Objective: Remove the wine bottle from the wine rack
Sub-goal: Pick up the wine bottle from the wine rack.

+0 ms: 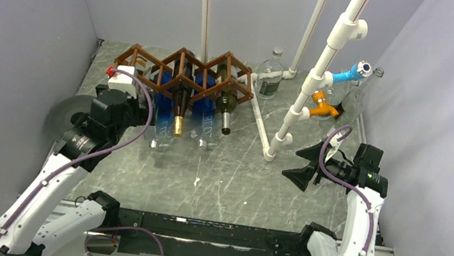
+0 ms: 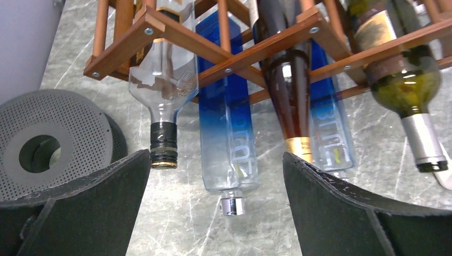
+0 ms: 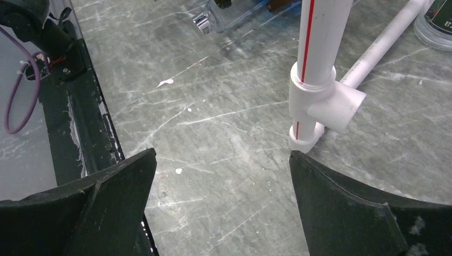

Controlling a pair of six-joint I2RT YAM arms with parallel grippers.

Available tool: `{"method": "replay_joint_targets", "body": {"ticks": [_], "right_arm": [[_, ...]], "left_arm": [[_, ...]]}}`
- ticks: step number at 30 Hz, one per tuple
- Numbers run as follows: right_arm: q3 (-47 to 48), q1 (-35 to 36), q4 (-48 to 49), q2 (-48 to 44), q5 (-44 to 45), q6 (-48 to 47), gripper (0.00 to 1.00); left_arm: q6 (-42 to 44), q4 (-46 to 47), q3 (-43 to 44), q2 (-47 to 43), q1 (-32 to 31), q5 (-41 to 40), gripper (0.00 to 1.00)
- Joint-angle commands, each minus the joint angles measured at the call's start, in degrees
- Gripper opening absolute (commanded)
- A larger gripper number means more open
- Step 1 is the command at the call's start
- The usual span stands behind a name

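Approach step: left gripper (image 2: 216, 154), jaws spread wide and empty, faces brown wooden lattice wine rack (image 2: 121, 45) holding dark brown gold-foiled wine bottle (image 2: 290, 96) neck-out, untouched; next move likely needs centring on its neck, closing and drawing outward; right gripper (image 3: 221, 157) wide, empty, well apart.

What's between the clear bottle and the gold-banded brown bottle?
A blue glass bottle with a silver cap, lying neck-forward; the left wrist view shows it.

Brown wine rack (image 2: 176, 33) — blue-fading-to-clear bottle (image 2: 226, 122) — grey, white-veined table (image 1: 229, 183).
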Motion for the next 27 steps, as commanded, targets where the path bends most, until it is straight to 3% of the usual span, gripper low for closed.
{"method": "replay_joint_targets", "body": {"ticks": [1, 11, 27], "right_arm": [[0.59, 0.50, 0.78, -0.12, -0.48, -1.68, 0.98], [0.44, 1.13, 0.91, -0.35, 0.22, -1.67, 0.98], [0.35, 2.47, 0.05, -0.73, 1.38, -3.12, 0.98]], "left_arm": [[1.21, 3.07, -1.33, 1.31, 4.83, 5.12, 0.99], [0.81, 2.29, -1.12, 7.41, 18.84, 19.55, 1.00], [-1.16, 6.30, -2.01, 18.95, 34.59, 38.08, 1.00]]}}
